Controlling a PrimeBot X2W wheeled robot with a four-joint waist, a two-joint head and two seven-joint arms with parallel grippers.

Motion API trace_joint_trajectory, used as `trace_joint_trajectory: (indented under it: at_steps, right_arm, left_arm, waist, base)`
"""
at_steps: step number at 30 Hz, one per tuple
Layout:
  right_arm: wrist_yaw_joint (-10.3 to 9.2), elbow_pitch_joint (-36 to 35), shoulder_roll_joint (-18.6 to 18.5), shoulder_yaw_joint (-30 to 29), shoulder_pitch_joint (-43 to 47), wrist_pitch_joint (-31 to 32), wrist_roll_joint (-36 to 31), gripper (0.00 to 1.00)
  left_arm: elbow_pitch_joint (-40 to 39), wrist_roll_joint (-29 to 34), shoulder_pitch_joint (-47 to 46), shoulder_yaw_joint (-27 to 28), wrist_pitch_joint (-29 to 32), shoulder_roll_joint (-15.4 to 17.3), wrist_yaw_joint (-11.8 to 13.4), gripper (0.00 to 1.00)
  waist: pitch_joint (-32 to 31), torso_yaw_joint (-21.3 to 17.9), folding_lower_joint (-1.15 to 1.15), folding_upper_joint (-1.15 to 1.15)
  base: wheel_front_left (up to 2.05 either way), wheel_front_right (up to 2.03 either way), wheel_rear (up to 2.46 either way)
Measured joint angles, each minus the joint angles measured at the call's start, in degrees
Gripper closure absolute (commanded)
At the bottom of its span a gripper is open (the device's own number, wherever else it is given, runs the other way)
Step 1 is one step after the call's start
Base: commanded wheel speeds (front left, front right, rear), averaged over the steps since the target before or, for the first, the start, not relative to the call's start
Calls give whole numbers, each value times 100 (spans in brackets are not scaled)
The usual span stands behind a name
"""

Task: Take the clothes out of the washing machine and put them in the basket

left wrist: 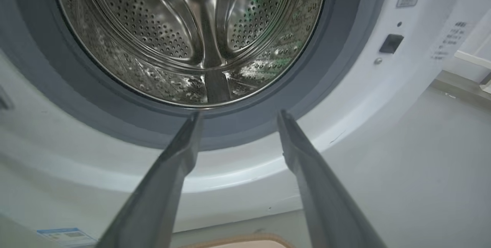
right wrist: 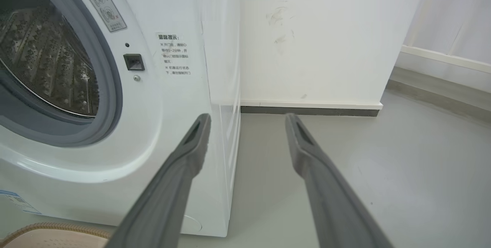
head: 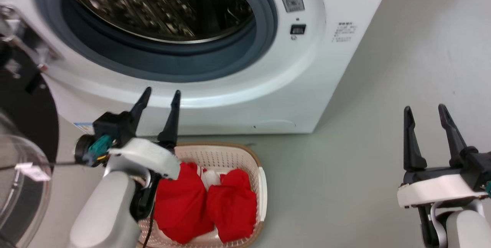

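Head view: red clothes (head: 205, 206) lie in the basket (head: 230, 156) just before the washing machine (head: 268, 87). Left wrist view looks into the steel drum (left wrist: 191, 29). Left gripper (head: 162, 91) and right gripper (head: 424, 107) hold their fingers apart; open floor (head: 345, 186) lies to the right

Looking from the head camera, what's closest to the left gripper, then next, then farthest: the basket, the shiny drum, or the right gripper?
1. The basket, just beneath the left gripper, on the floor.
2. The drum, ahead, inside the washing machine.
3. The right gripper, far off on the right.
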Motion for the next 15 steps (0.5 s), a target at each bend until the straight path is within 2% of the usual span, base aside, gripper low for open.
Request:
trace_joint_trajectory:
  at_steps: [3,7,15]
  right_arm:
    - [0,-3,-3,-18,165,0,0,0]
    - [0,-44,-2,0,426,-1,-2,0]
    - [0,-87,-2,123,948,0,-20,0]
  left_arm:
    - [-621,463,523,502,0,-79,153,0]
    - [-1335,964,1386,1066,0,-348,339,0]
    - [-2142,1659,2657,1741,0,-818,388,0]
  waist:
    - [-288,94,0,0]
    - [-625,175,0,0]
    - [-1185,216,0,0]
  base:
    - [0,0,0]
    - [0,0,0]
    - [0,0,0]
